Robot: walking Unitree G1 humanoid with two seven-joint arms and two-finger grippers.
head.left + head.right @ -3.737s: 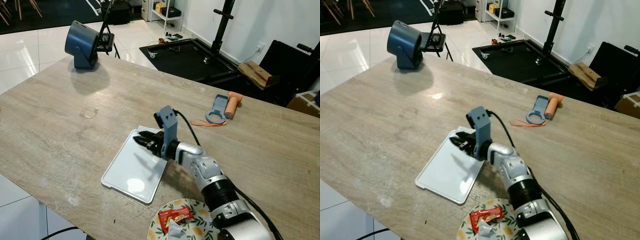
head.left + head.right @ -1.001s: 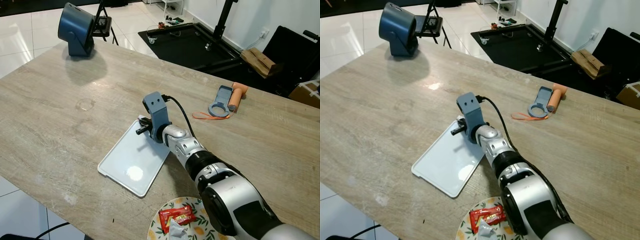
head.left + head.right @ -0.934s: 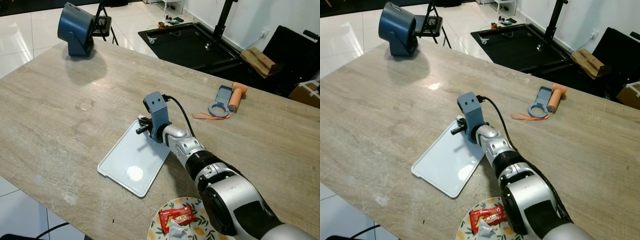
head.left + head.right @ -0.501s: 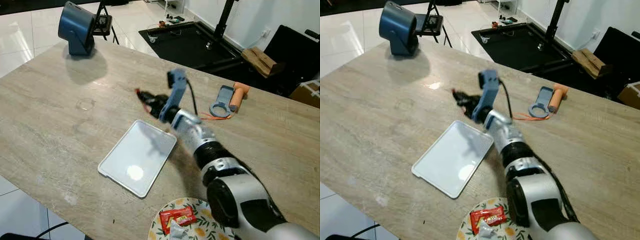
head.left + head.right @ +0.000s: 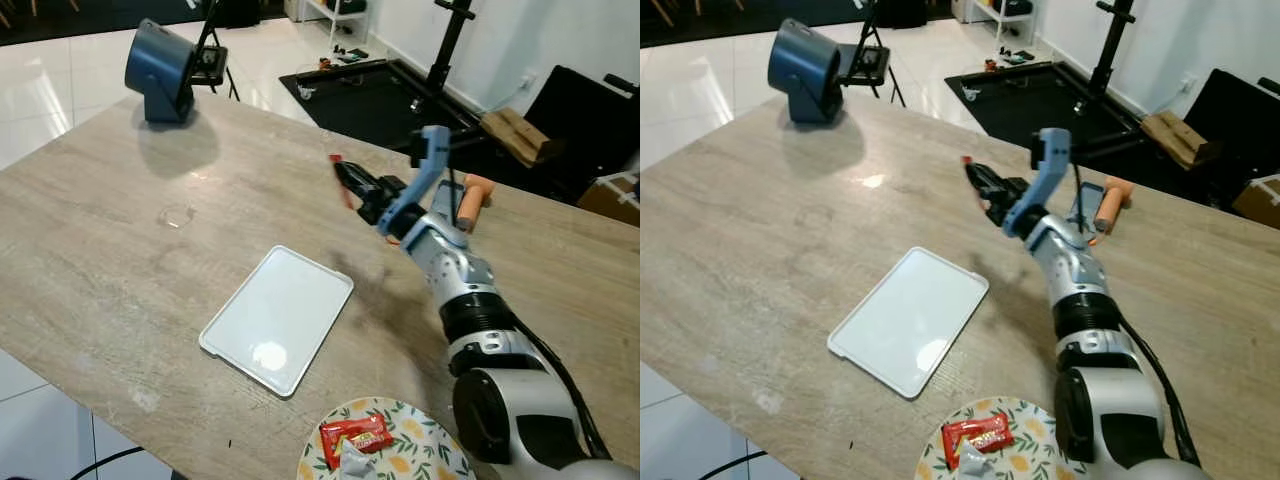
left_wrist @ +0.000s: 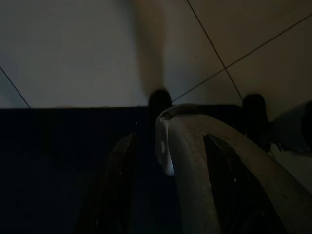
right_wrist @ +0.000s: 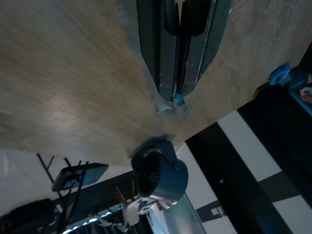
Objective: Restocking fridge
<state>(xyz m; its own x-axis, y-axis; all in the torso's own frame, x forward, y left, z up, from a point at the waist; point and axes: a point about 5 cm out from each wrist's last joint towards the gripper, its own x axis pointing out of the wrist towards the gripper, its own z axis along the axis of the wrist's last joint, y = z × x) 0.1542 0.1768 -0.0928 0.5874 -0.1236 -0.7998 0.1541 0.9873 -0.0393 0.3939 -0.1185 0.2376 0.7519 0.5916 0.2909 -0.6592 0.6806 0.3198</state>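
Note:
My right gripper [image 5: 345,178] is held up over the wooden table [image 5: 120,250], beyond the far corner of the white tray [image 5: 280,318]. Its fingers are shut on a small thin packet [image 5: 334,158] that looks red from above and pokes out past the tips; in the right wrist view the packet [image 7: 170,105] looks silvery with a blue bit. The tray lies flat with nothing on it. My left gripper [image 6: 168,195] hangs in the dark above tiled floor, its two fingers apart.
A flowered plate [image 5: 410,455] at the near edge holds a red wrapper [image 5: 352,437]. An orange-handled tool [image 5: 470,200] lies behind my right arm. A blue round device [image 5: 160,70] stands at the far left corner. Black stands and a dark mat are beyond the table.
My right gripper rose from the tray's far edge and swung up and to the right over the bare table, still shut on the small packet. The head view shifted slightly.

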